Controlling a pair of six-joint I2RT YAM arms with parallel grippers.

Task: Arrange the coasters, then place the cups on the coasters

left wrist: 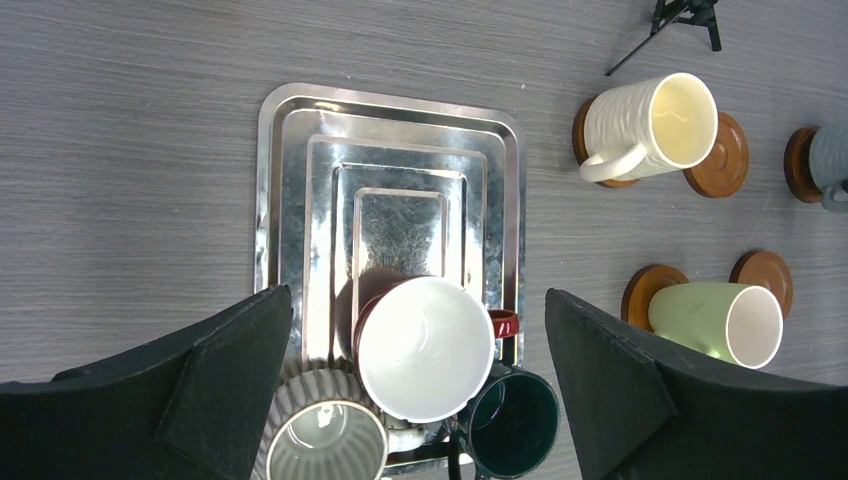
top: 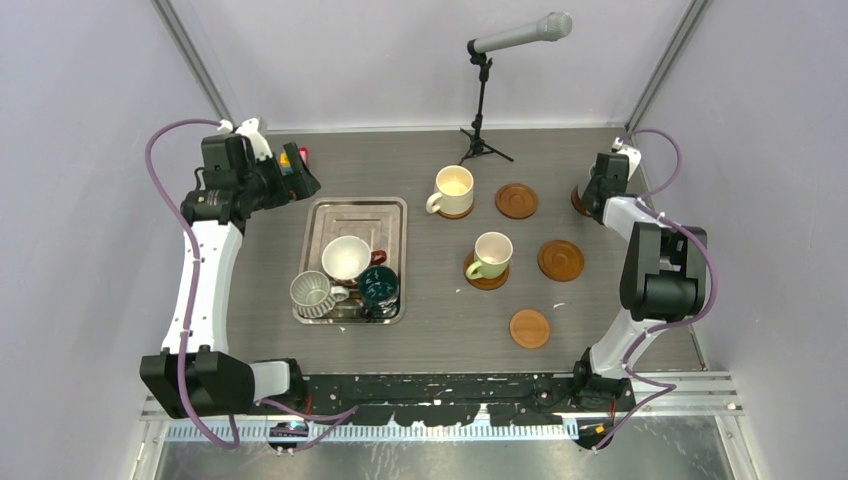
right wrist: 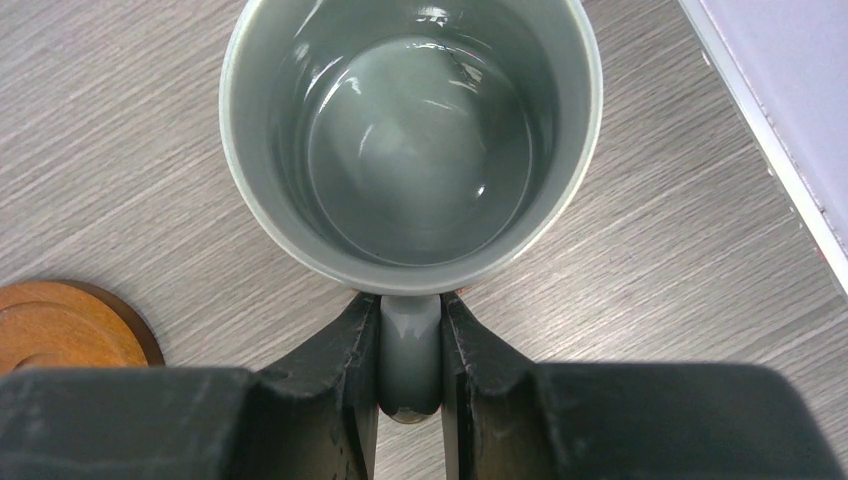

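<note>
Right gripper (right wrist: 410, 345) pinches the grey-blue cup (right wrist: 410, 130) by its handle, well right of the steel tray (left wrist: 290, 180), the cup seemingly on a coaster (left wrist: 797, 165); left gripper (left wrist: 418, 300) hangs wide open above that tray, holding nothing.

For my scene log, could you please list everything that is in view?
tray: one, steel, left of centre
coasters: six, brown, centre to right; three bare
cups: six; cream cup and green cup on coasters; grey cup at far-right coaster; red cup, silver cup, teal cup in tray
microphone: one, grey, on black stand, far edge
toy: one, multicoloured, far left
table: one, grey wood
left end effector: open, above tray
right end effector: shut on grey cup's handle
</note>
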